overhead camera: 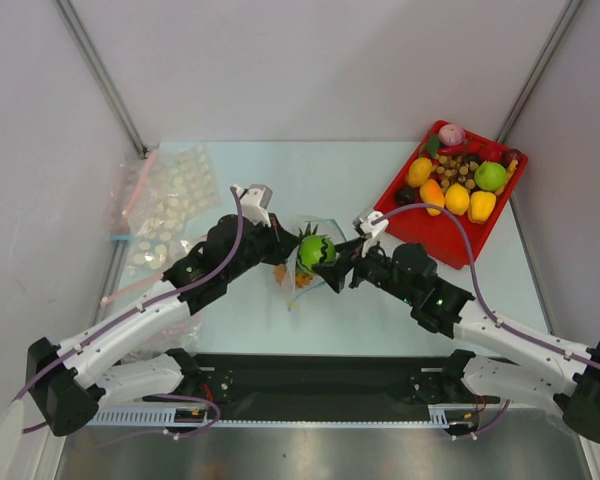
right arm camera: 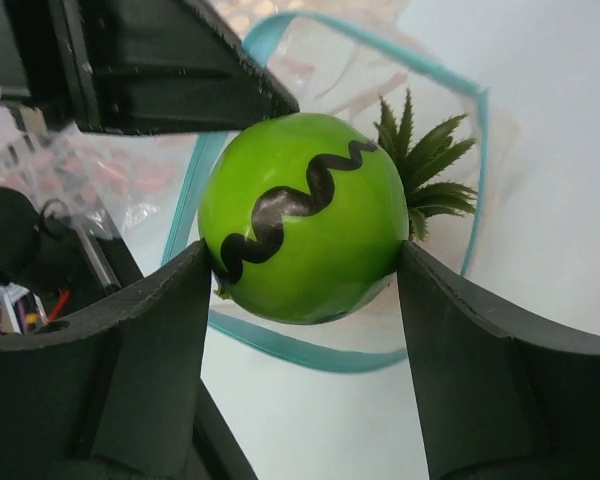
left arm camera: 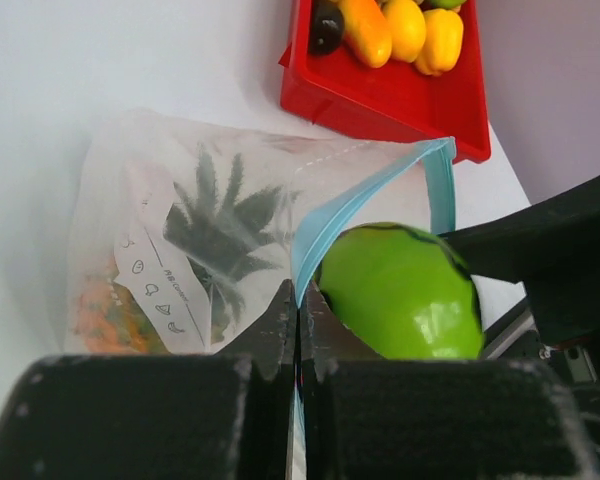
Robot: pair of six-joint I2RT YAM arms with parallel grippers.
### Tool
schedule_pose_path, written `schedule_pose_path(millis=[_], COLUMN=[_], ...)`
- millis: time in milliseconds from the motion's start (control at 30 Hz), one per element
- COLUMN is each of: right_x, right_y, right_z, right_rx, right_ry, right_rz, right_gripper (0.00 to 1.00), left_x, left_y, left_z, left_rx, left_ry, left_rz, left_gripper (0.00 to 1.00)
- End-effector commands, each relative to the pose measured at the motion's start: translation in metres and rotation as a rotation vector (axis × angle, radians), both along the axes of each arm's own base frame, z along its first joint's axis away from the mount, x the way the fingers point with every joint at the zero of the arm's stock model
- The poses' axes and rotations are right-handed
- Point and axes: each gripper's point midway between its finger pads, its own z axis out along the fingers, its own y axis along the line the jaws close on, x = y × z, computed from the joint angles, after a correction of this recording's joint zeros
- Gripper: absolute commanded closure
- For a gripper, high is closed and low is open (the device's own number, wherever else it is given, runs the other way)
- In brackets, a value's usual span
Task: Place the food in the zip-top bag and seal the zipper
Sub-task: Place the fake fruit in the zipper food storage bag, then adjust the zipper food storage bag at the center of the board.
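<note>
The clear zip-top bag (left arm camera: 180, 200) lies at the table's middle (overhead camera: 298, 262), its light-blue zipper (left arm camera: 325, 225) held open. The orange pineapple (left arm camera: 110, 310) with green leaves (right arm camera: 425, 165) is inside it. My left gripper (left arm camera: 298, 310) is shut on the bag's blue strip and holds the mouth up. My right gripper (right arm camera: 305, 275) is shut on the green round fruit with a dark wavy mark (right arm camera: 300, 215), at the bag's mouth; it also shows in the top view (overhead camera: 316, 250) and the left wrist view (left arm camera: 405, 295).
A red tray (overhead camera: 432, 232) with several toy foods, yellow, orange and green, stands at the back right; it also shows in the left wrist view (left arm camera: 380, 105). Other clear bags with pink strips (overhead camera: 165, 205) lie at the back left. Grey walls enclose the table.
</note>
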Motion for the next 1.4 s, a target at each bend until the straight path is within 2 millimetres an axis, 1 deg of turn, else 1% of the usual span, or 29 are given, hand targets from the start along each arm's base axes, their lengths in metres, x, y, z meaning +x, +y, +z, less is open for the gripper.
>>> schedule_pose_path(millis=[0, 67, 100, 167, 200, 233, 300, 467, 500, 533, 600, 633, 700, 733, 767, 800, 833, 900, 933, 967, 1000, 1033, 1067, 1100, 1167, 1200, 1233, 1333, 1367], right_x=[0.000, 0.006, 0.002, 0.003, 0.002, 0.000, -0.003, -0.003, -0.003, -0.003, -0.001, -0.002, 0.003, 0.003, 0.005, 0.011, 0.013, 0.014, 0.014, 0.014, 0.016, 0.017, 0.018, 0.018, 0.016, 0.015, 0.015, 0.015, 0.015], right_y=[0.020, 0.026, 0.033, 0.037, 0.040, 0.042, 0.043, 0.032, 0.026, 0.023, 0.014, 0.007, -0.005, -0.011, -0.017, -0.027, -0.031, -0.032, -0.031, -0.027, -0.023, -0.019, -0.016, -0.008, 0.000, 0.007, 0.007, 0.011, 0.010], right_z=[0.033, 0.021, 0.019, 0.016, 0.011, 0.012, 0.014, 0.023, 0.032, 0.034, 0.037, 0.046, 0.048, 0.054, 0.056, 0.056, 0.057, 0.049, 0.055, 0.052, 0.043, 0.043, 0.040, 0.032, 0.030, 0.026, 0.020, 0.016, 0.017], right_rx=[0.018, -0.040, -0.057, -0.076, -0.092, -0.095, -0.090, -0.066, -0.037, -0.030, -0.012, 0.012, 0.022, 0.046, 0.056, 0.049, 0.058, 0.029, 0.034, 0.026, -0.007, -0.015, -0.024, -0.048, -0.057, -0.070, -0.098, -0.135, -0.146], right_ry=[-0.102, -0.101, -0.101, -0.103, -0.101, -0.107, -0.113, -0.125, -0.135, -0.138, -0.144, -0.155, -0.150, -0.145, -0.130, -0.099, -0.074, -0.029, -0.029, -0.017, 0.002, 0.007, 0.016, 0.032, 0.037, 0.045, 0.060, 0.090, 0.097], right_rz=[0.007, -0.026, -0.016, -0.019, -0.016, -0.006, 0.003, -0.038, -0.057, -0.067, -0.105, -0.125, -0.186, -0.210, -0.245, -0.313, -0.340, -0.353, -0.349, -0.345, -0.342, -0.336, -0.330, -0.306, -0.274, -0.250, -0.245, -0.241, -0.246], right_gripper=[0.44, 0.43, 0.41, 0.34, 0.21, 0.15, 0.01, 0.00, 0.01, 0.02, 0.04, 0.05, 0.10, 0.12, 0.18, 0.21, 0.23, 0.25, 0.25, 0.25, 0.26, 0.26, 0.28, 0.29, 0.34, 0.36, 0.38, 0.58, 0.71], left_x=[-0.007, -0.008, -0.008, -0.010, -0.010, -0.010, -0.009, -0.009, -0.009, -0.009, -0.008, -0.009, -0.009, -0.007, -0.008, -0.007, -0.005, -0.005, -0.005, -0.004, -0.004, -0.004, -0.004, -0.003, -0.003, -0.001, -0.002, -0.002, -0.003], left_y=[-0.010, -0.011, -0.012, -0.012, -0.011, -0.010, -0.008, -0.004, -0.002, -0.001, 0.002, 0.004, 0.007, 0.011, 0.014, 0.017, 0.022, 0.026, 0.029, 0.031, 0.032, 0.033, 0.034, 0.036, 0.039, 0.042, 0.042, 0.044, 0.043], left_z=[0.015, 0.015, 0.015, 0.016, 0.017, 0.018, 0.019, 0.022, 0.021, 0.022, 0.024, 0.027, 0.027, 0.028, 0.032, 0.031, 0.033, 0.034, 0.035, 0.035, 0.036, 0.036, 0.036, 0.037, 0.036, 0.037, 0.036, 0.038, 0.039], left_rx=[-0.073, -0.074, -0.075, -0.076, -0.077, -0.077, -0.073, -0.075, -0.076, -0.083, -0.095, -0.099, -0.095, -0.095, -0.106, -0.104, -0.104, -0.112, -0.113, -0.114, -0.116, -0.119, -0.119, -0.121, -0.114, -0.114, -0.111, -0.115, -0.118], left_ry=[-0.017, -0.013, -0.015, -0.017, -0.020, -0.023, -0.031, -0.044, -0.046, -0.052, -0.062, -0.068, -0.073, -0.080, -0.089, -0.090, -0.100, -0.105, -0.110, -0.113, -0.115, -0.115, -0.115, -0.120, -0.117, -0.121, -0.120, -0.126, -0.128], left_rz=[-0.053, -0.063, -0.067, -0.072, -0.072, -0.070, -0.061, -0.044, -0.038, -0.030, -0.014, -0.009, 0.003, 0.024, 0.036, 0.046, 0.074, 0.095, 0.106, 0.118, 0.124, 0.130, 0.135, 0.143, 0.157, 0.172, 0.175, 0.178, 0.175], left_gripper=[1.00, 1.00, 1.00, 1.00, 1.00, 1.00, 1.00, 1.00, 1.00, 1.00, 1.00, 1.00, 1.00, 1.00, 0.99, 1.00, 1.00, 1.00, 1.00, 1.00, 1.00, 1.00, 1.00, 1.00, 0.99, 0.99, 0.99, 0.99, 0.99])
